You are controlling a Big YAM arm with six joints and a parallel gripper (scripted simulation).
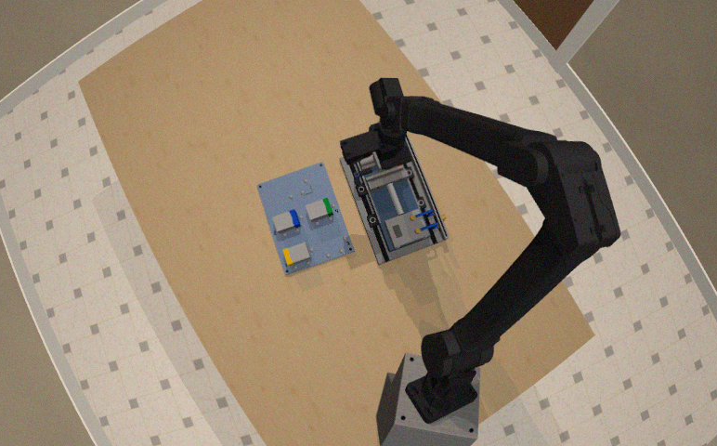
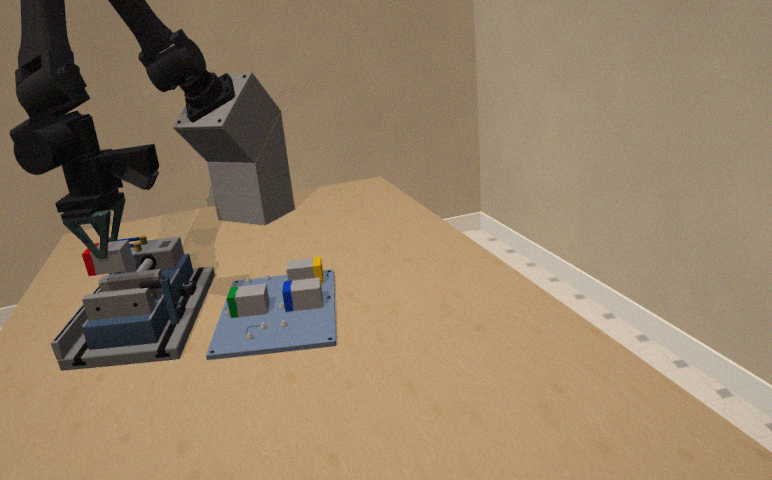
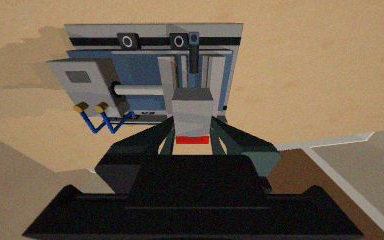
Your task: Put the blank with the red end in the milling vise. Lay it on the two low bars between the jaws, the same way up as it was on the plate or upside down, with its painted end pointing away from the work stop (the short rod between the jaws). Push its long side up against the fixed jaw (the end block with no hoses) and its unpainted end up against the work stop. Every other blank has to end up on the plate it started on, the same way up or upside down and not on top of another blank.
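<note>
Red blank [image 2: 112,257] [image 3: 192,115]: grasped in the claw [image 1: 391,154] [image 2: 108,248] [image 3: 192,120], raised over the vise [image 1: 387,204] [image 2: 122,331] [image 3: 141,70], painted end away from the work stop [image 3: 193,57]. Green [image 1: 318,210] [image 2: 251,300], blue [image 1: 285,222] [image 2: 306,295] and yellow [image 1: 298,253] [image 2: 301,269] blanks: apart from one another on the plate [image 1: 318,237] [image 2: 301,333].

Plate [image 1: 315,241], blue, bearing three gray blanks: blue-ended [image 1: 285,221], green-ended [image 1: 319,210] and yellow-ended [image 1: 296,254]. Beside it lies the milling vise [image 1: 379,257], partly covered by the black arm [image 1: 523,282], which is mounted on a gray pedestal [image 1: 398,423].
</note>
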